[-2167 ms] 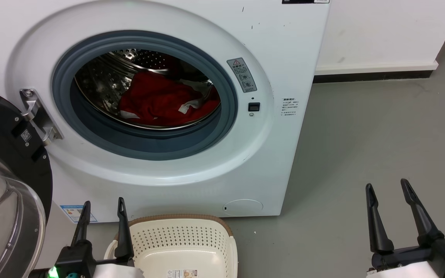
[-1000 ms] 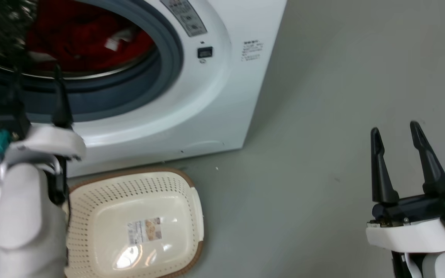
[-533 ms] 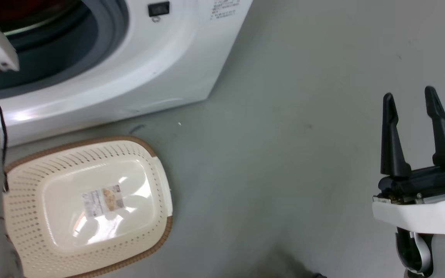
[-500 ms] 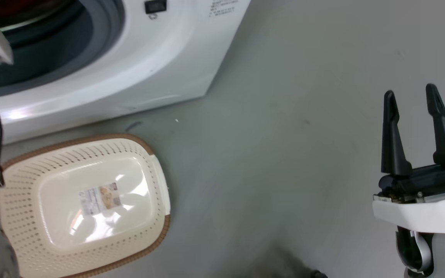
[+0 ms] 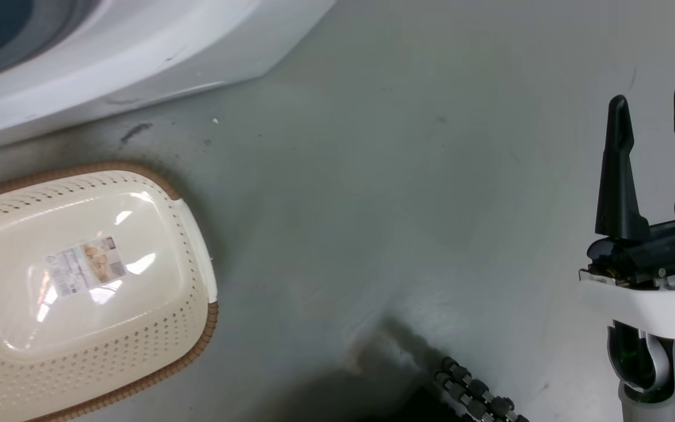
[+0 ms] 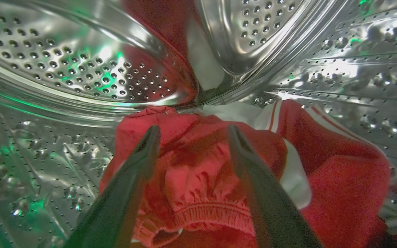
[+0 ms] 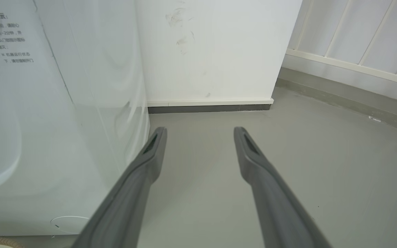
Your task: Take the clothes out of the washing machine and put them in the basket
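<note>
The left gripper point(image 6: 194, 128) is inside the washing machine's steel drum point(image 6: 64, 69), its two dark fingers spread apart with nothing clamped between them. They point at the clothes point(image 6: 198, 179), a crumpled red garment with white stripes and a gathered elastic hem. It lies heaped on the drum's bottom, in front of the fingertips and spreading off to the right. In the left wrist view the fingers overlap the red cloth, but whether the tips touch it cannot be told. Green light glints on the perforated metal to the left of the heap.

The right gripper point(image 5: 653, 97) hangs at the right of the head view, fingers pointing up and held apart, gripping nothing. Below it is bare grey floor point(image 5: 372, 205). In its own wrist view the right gripper point(image 7: 200, 129) faces the far white wall point(image 7: 212, 51) and its dark baseboard point(image 7: 209, 108), with the side of the washing machine point(image 7: 64, 120) just to the left.

The basket point(image 5: 156, 346) stands on the floor at the left, near the foot of the machine's white front and well apart from the right gripper. A paper label point(image 5: 84, 265) lies on its glossy base. A black ribbed cable point(image 5: 478, 390) shows at the near edge of the floor.
</note>
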Available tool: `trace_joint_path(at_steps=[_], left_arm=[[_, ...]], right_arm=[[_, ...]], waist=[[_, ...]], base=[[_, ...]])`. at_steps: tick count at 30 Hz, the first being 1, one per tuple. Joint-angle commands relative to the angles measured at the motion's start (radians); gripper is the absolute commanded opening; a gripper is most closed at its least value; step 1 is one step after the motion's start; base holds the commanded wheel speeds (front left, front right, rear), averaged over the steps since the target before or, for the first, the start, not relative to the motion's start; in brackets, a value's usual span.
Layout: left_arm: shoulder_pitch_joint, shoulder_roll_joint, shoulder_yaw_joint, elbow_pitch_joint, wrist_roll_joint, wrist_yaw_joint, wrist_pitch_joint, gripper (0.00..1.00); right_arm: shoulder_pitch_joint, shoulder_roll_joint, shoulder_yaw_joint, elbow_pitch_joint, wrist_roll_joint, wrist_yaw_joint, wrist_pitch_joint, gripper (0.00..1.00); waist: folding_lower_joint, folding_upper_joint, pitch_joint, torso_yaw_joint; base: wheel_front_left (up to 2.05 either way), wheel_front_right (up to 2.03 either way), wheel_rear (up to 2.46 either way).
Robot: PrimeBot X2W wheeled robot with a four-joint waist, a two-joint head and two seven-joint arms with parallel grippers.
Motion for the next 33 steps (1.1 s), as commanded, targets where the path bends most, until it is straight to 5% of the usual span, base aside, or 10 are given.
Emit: trace_joint_path(at_steps=[1,17,23,33], left_arm=[[-0.030,0.006,-0.008,0.011,-0.007,-0.003,0.031,1.00],[-0.314,0.098,-0.432,0.074,-0.258,-0.004,0.682,1.00],[-0.314,0.129,-0.495,0.062,-0.323,-0.004,0.754,1.00],[-0.311,0.162,-0.570,0.056,-0.370,-0.004,0.722,1.00]], right_arm=[[-0.014,0.001,0.004,-0.008,0.009,-0.001,-0.002,1.00],[0.008,0.001,0.040,-0.064,0.075,-0.001,-0.002,1.00],[0.015,0.001,0.034,-0.074,0.082,-0.001,-0.002,1.00],[0.010,0.001,0.025,-0.076,0.087,-0.001,-0.002,1.00]], waist=[[-0.0002,0.0000,0.030,-0.020],[-0.0002,0.0000,0.107,-0.079],[-0.0002,0.0000,0.123,-0.079],[-0.0002,0.0000,0.144,-0.074]], base=[[0.00,0.00,0.00],[0.00,0.00,0.00],[0.00,0.00,0.00],[0.00,0.00,0.00]])
